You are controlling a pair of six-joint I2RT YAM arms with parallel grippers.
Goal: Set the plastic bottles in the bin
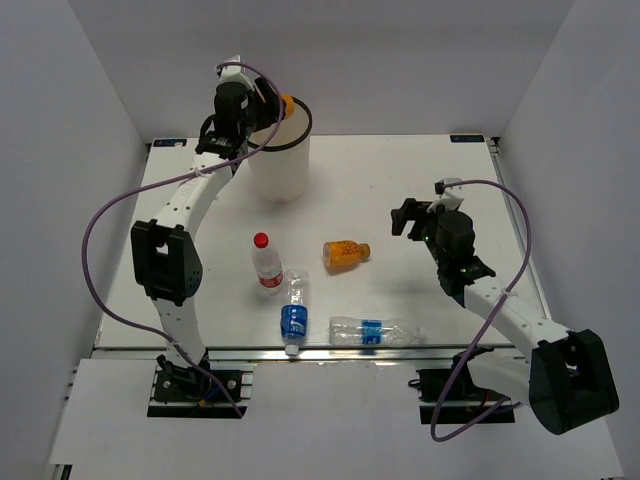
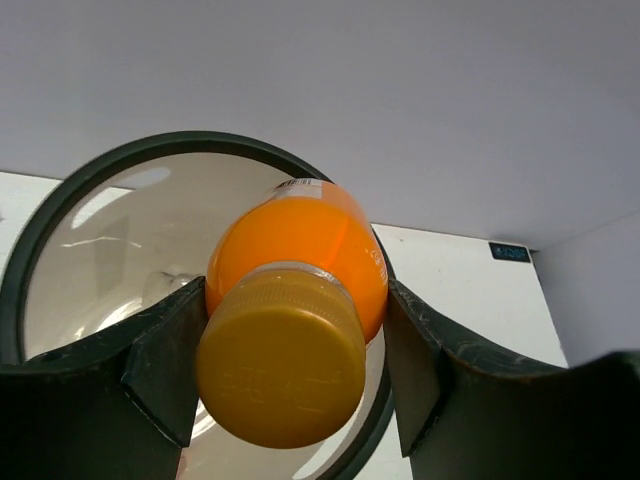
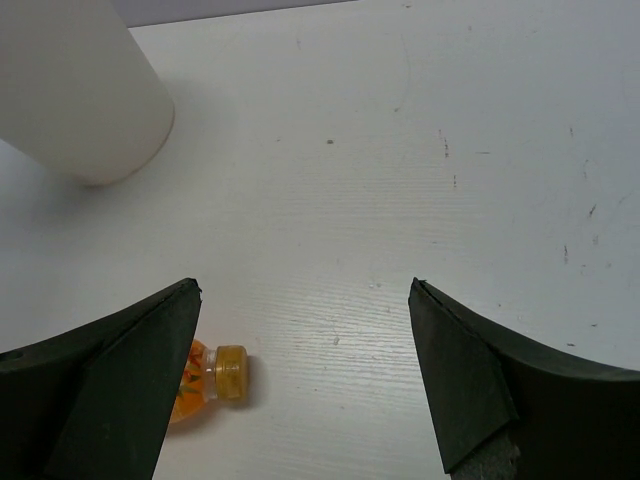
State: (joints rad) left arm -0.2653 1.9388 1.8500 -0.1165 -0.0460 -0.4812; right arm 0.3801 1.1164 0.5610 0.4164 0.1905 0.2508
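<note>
My left gripper is shut on a short orange bottle and holds it over the mouth of the white bin. In the left wrist view the orange bottle sits cap-first between my fingers, above the bin's black rim. A faint clear shape lies inside the bin. On the table lie a second orange bottle, a red-capped bottle and two blue-label bottles. My right gripper is open and empty, right of the second orange bottle.
The bin's side shows at the top left of the right wrist view. White walls enclose the table on the left, back and right. The blue-label bottles lie close to the table's front edge.
</note>
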